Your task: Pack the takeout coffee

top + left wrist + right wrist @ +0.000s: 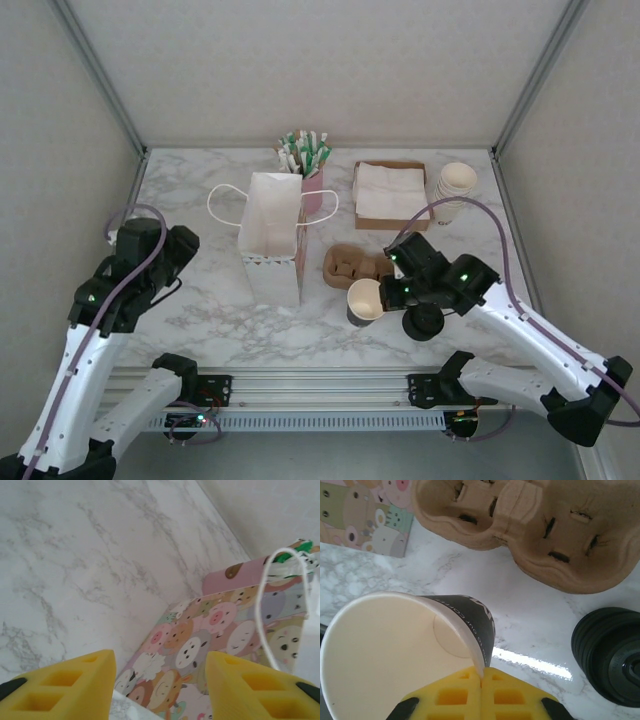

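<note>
Dark paper cup [395, 650], cream inside, empty

Blk cup [405, 647] (cream inside), brown carrier [530, 525], pastel animal-print bag [215, 635], wht marble table [75, 555] w/ grey veins

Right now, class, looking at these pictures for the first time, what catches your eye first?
The tall white paper bag with cord handles standing upright mid-table draws the eye first. Just right of it, the right hand pinches the rim of a black paper cup, beside a brown moulded cardboard cup carrier.
</note>
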{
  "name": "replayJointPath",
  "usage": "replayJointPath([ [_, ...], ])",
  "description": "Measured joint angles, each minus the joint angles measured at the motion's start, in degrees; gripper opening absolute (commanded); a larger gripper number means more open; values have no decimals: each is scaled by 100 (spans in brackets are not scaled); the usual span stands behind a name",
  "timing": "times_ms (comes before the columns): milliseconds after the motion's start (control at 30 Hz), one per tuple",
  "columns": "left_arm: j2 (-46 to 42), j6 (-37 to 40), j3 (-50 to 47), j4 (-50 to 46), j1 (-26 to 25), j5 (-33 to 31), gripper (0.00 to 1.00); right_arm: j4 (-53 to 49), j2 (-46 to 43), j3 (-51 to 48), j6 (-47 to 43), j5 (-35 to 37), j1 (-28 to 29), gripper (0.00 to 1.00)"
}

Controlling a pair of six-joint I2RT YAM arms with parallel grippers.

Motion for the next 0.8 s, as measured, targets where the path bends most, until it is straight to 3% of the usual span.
replayJointPath([
  [500, -492, -446, -1029, -98, 0, 15, 48, 686, 120, -619, 256, 1781, 179, 0],
  [800, -640, -599, -1298, -83, 0, 109, 48, 1003, 306, -734, 313, 1860, 177, 0],
])
